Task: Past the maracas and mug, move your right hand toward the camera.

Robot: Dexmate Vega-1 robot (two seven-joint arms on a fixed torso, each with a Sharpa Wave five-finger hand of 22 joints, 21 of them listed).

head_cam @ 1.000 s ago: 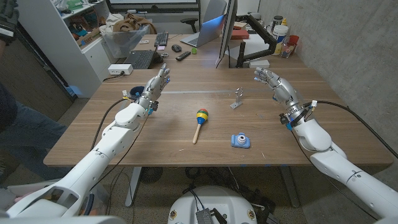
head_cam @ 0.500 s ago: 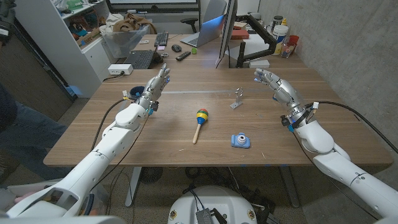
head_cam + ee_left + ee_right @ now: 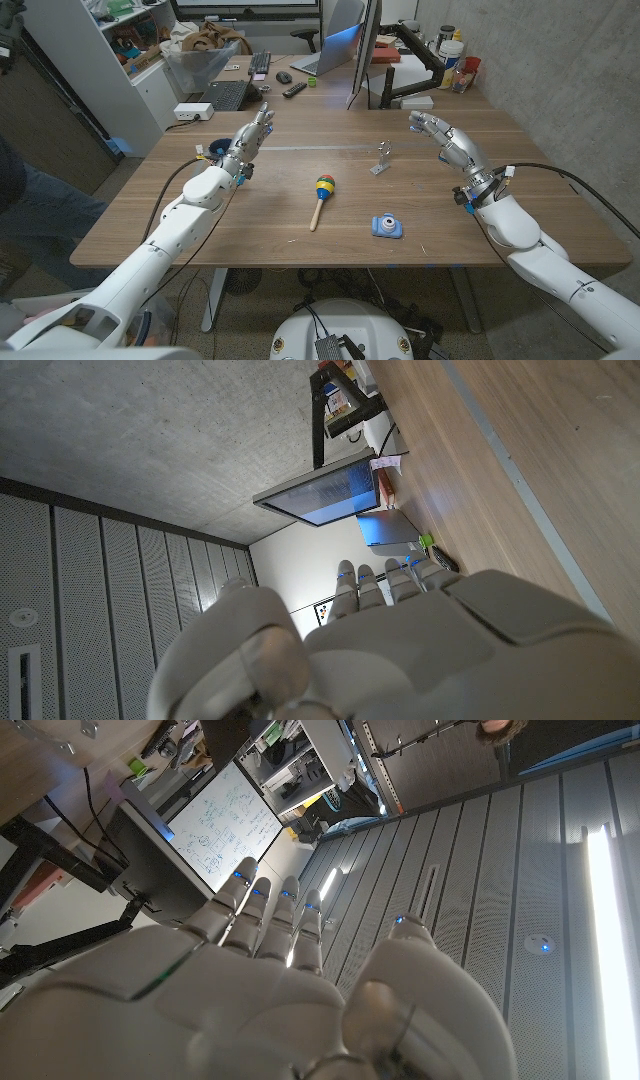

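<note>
Blue toy camera [image 3: 388, 227] is sitting near the bench's [image 3: 250, 225] front edge, just right of the maraca [image 3: 321, 198]; right hand [image 3: 440, 134] is hovering farther back, fingers spread and holding nothing, nearer than the left hand [image 3: 252, 138], also spread and holding nothing; mug showing behind the left wrist.

Concrete wall [image 3: 560, 60], white shelving [image 3: 120, 60], monitor [image 3: 365, 50]
</note>
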